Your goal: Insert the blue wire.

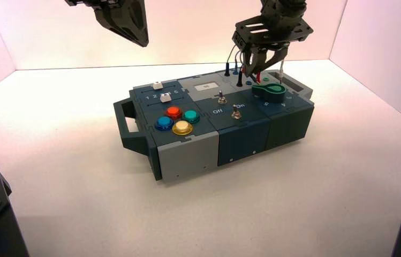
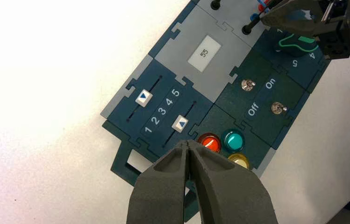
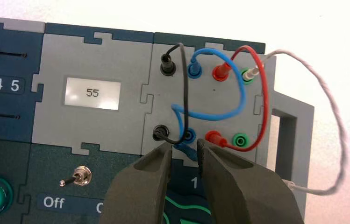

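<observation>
Right gripper [image 3: 185, 143] fingers apart, blue wire [image 3: 244, 95] plug slanting across the gap; red plug [image 3: 216, 138] crowds one fingertip. Left gripper [image 2: 187, 143] idles near sliders, together.

glossy plastic buttons [image 2: 233, 140], shiny metal toggle switches [image 2: 278, 108], matt box [image 2: 194, 84]

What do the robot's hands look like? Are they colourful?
Not very! Each arm ends in a dark grey, nearly black pincer: left, right. The broad, smooth fingers narrow toward their tips, like a beak. The black frame behind the right pincer has cut-out openings. I see no markings on them.
</observation>
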{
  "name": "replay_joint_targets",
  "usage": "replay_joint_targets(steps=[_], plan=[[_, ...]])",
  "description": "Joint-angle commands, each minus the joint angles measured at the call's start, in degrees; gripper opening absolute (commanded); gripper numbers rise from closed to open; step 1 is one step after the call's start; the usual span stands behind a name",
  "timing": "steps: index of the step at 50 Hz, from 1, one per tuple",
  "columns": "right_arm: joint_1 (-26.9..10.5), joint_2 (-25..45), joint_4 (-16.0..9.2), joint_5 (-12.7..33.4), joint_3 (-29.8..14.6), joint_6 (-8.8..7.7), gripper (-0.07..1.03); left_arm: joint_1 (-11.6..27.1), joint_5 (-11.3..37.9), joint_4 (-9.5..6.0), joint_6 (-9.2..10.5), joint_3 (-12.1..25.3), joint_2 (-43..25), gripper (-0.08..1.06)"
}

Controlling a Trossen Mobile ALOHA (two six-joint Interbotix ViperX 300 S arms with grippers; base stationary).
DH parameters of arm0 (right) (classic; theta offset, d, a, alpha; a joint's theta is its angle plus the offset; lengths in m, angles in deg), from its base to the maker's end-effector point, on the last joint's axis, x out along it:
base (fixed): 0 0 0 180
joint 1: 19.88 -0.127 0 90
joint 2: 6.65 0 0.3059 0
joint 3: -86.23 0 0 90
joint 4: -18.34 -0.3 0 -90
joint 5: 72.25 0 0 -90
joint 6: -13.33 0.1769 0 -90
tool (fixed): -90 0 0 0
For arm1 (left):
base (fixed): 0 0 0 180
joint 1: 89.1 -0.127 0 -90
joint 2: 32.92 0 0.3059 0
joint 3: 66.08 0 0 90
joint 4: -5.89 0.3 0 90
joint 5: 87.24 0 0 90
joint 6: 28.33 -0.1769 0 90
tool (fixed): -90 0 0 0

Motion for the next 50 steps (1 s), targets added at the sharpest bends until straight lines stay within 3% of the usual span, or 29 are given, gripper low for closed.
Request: replay_joint_targets(steps=[1,34,50], plan=[[-0.35,-0.79,-0.09,-0.18,-1.49,0.0,0.3,-0.09,-0.44,-0.18,0.0,0.53,1.05,-0.03],[-0.35,0.53,0.35,-0.18,-1.85,0.0,0.3,-0.18,-0.35,-0.18,-0.09,-0.18,2.46,-0.03],[-0.35,0.7,0.35,-0.18,-2.02,0.0,0.24,-0.09,-0.35,-0.18,-0.09,-0.44,2.64,-0.03]])
